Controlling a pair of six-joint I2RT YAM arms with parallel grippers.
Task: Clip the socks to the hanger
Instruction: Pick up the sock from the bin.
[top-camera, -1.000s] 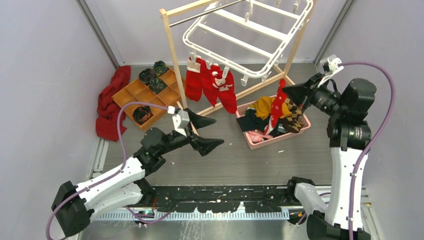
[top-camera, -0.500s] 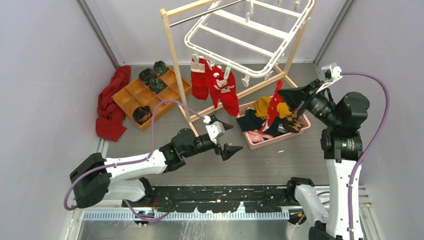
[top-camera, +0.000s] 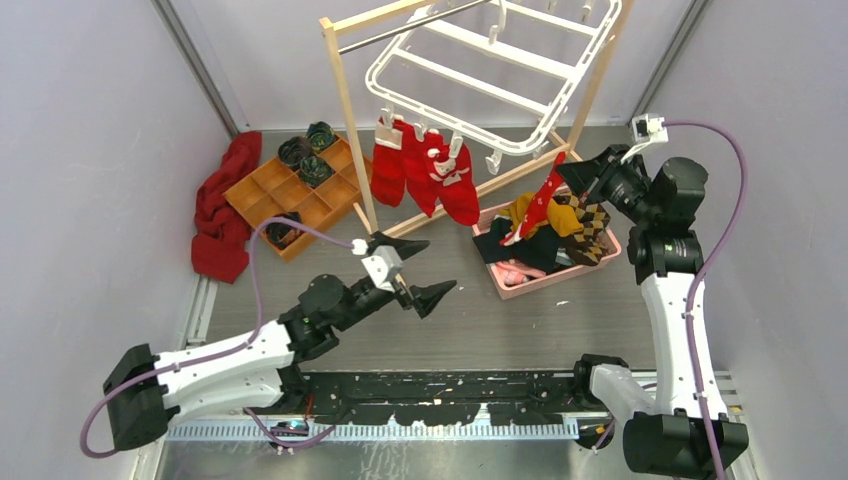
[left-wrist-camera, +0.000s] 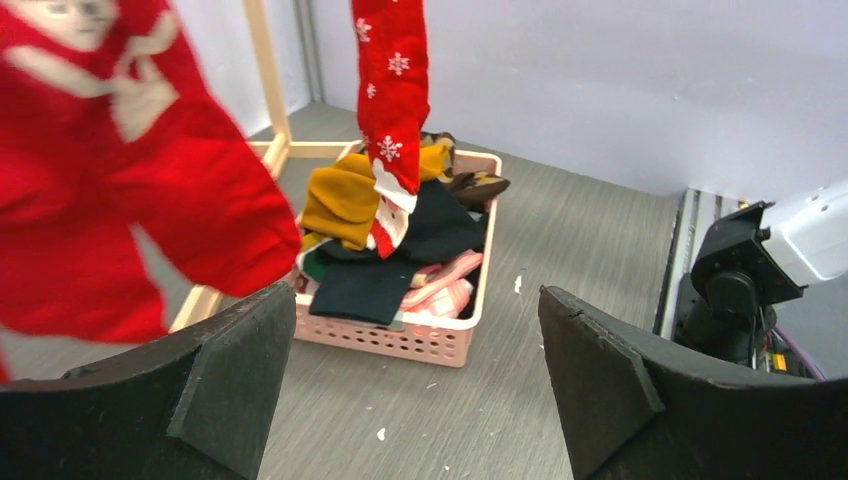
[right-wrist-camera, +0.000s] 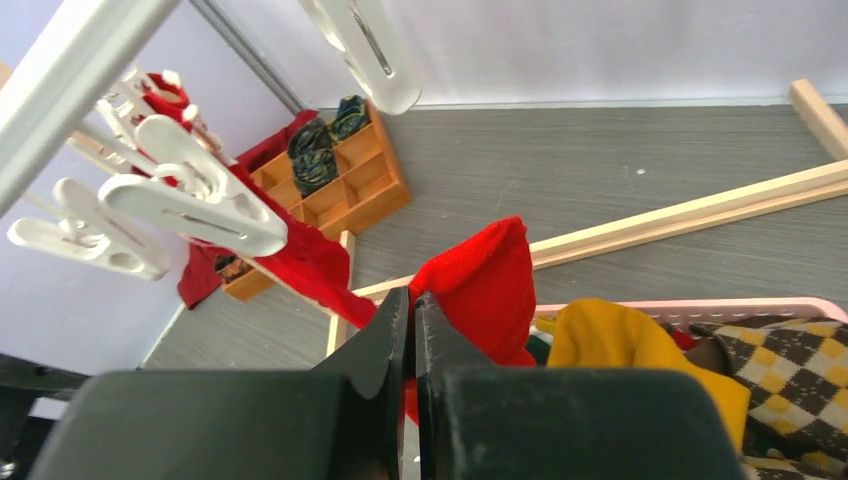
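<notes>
Socks (top-camera: 425, 180), small and bright red, hang clipped on the white plastic frame hanger (top-camera: 480, 72). Right end effector (top-camera: 565, 172) is clenched on another red sock with white snowflakes (top-camera: 537, 203), lifted above the pink plastic basket (top-camera: 550, 282). Left end effector (top-camera: 427, 267) is released and empty.

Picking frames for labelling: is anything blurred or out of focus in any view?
Left wrist: the near red socks at left are blurred; the basket is sharp. Right wrist: the close clips look soft. Top: sharp, evenly lit.
</notes>
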